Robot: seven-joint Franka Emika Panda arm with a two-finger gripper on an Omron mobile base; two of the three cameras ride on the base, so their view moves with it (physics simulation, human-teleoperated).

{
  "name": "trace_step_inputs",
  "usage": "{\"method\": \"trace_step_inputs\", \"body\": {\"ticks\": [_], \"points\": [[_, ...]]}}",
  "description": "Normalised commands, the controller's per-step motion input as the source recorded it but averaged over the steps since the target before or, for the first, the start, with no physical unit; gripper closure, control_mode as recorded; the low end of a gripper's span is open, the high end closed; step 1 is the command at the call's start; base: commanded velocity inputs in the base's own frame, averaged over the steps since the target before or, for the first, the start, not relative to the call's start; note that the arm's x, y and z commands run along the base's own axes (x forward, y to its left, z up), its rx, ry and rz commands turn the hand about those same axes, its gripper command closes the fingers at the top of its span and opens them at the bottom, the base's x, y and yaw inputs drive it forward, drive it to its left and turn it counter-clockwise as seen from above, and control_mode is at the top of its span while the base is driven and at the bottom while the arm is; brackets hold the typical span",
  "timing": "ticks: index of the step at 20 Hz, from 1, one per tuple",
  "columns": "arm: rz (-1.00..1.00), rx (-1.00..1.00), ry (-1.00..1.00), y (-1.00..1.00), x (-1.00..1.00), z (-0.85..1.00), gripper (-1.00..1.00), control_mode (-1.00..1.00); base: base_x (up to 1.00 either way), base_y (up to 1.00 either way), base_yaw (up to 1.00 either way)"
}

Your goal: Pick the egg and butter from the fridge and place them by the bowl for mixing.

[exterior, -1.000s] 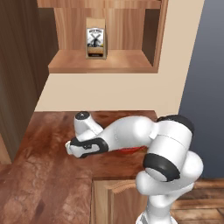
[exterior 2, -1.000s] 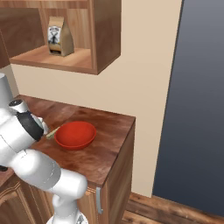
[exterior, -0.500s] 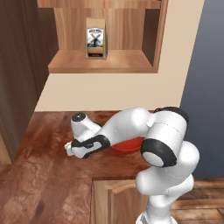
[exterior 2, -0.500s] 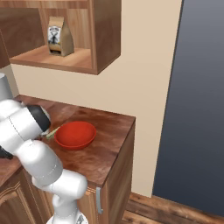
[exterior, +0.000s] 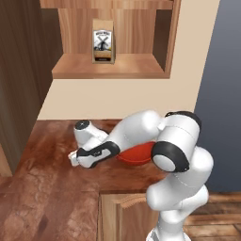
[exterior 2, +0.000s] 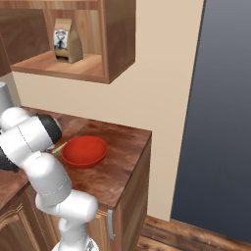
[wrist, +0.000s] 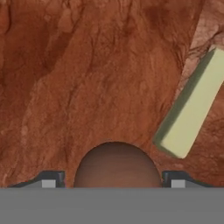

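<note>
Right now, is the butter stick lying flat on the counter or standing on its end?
Lying flat. In the hand view the butter rests lengthwise on the brown counter, long side up, beside the egg.

Bare countertop (wrist: 87, 65) lies open ahead; the egg (wrist: 117, 165) sits between the fingers, the butter (wrist: 192, 105) lies just beside, the bowl (exterior 2: 84, 151) nearby.

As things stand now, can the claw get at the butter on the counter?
Probably yes. In the hand view the butter lies bare on the counter, just beside the claw, nothing over it. But the egg sits between the open fingers, so the claw must clear it first.
</note>
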Motion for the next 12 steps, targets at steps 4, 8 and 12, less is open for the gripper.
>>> {"method": "trace_step_inputs", "body": {"ticks": [4, 8, 12], "points": [[0.00, 0.01, 0.00, -0.01, 0.06, 0.78, -1.00, -1.00, 0.00, 0.00, 0.00], [0.00, 0.00, -0.05, -0.07, -0.36, 1.00, -1.00, -1.00, 0.00, 0.00, 0.00], [0.00, 0.00, -0.16, -0.28, -1.00, 0.96, -1.00, -1.00, 0.00, 0.00, 0.00]]}}
